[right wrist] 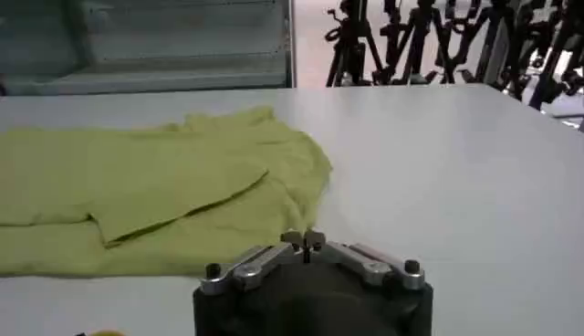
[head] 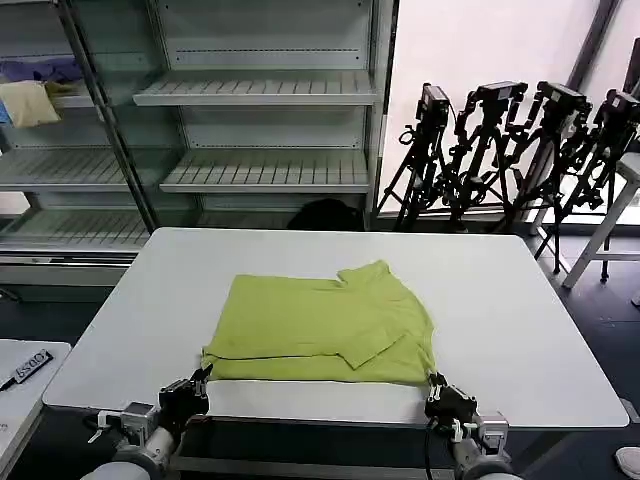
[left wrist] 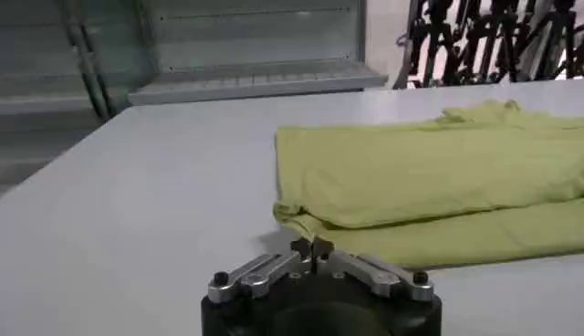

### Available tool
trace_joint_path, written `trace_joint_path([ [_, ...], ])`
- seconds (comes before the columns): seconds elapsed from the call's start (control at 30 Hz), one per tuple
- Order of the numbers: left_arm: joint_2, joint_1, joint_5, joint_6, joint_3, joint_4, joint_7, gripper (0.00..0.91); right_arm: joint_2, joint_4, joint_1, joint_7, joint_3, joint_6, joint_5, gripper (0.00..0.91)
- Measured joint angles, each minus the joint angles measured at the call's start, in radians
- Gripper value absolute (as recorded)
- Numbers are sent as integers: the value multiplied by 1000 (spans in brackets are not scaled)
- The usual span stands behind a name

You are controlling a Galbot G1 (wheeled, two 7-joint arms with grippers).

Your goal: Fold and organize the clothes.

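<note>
The clothes are one lime yellow-green T-shirt (head: 320, 330), lying flat and partly folded near the front of the white table (head: 520, 300), with a sleeve flap doubled over on its right half. My left gripper (head: 203, 376) is shut at the table's front edge, on the shirt's front left corner (left wrist: 290, 215). In the left wrist view its fingertips (left wrist: 311, 245) meet with the cloth pinched between them. My right gripper (head: 435, 384) is shut the same way at the front right corner of the T-shirt (right wrist: 182, 183), and its tips (right wrist: 304, 239) pinch the cloth there.
Metal shelving (head: 260, 90) stands behind the table, with a pale yellow cloth (head: 28, 102) and a purple-blue cloth (head: 45, 68) on it at upper left. Camera tripods (head: 510, 140) crowd the back right. A small white side table (head: 20, 385) sits at the left.
</note>
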Motion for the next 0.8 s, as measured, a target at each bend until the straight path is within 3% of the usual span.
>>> trace_joint_path([
  [0.17, 1, 29, 1, -4, -4, -13, -3, 0, 3, 20, -28, 6, -9, 0, -3, 0],
  [0.2, 0, 34, 3, -4, -4, -15, -5, 0, 3, 23, -32, 6, -9, 0, -3, 907],
  [0.27, -2, 44, 7, -5, -4, -21, -6, 20, 3, 26, -38, 8, -11, 0, -4, 907],
  [0.3, -2, 49, 9, -5, -6, -24, -7, 91, 4, 27, -41, 9, -12, 1, -5, 907],
  [0.33, -2, 54, 9, -5, -8, -28, -9, 907, 5, 28, -43, 11, -12, 1, -6, 907],
  [0.8, -10, 90, 32, -34, -16, -38, -64, 907, 18, 52, -55, 25, 1, 12, 2, 907],
])
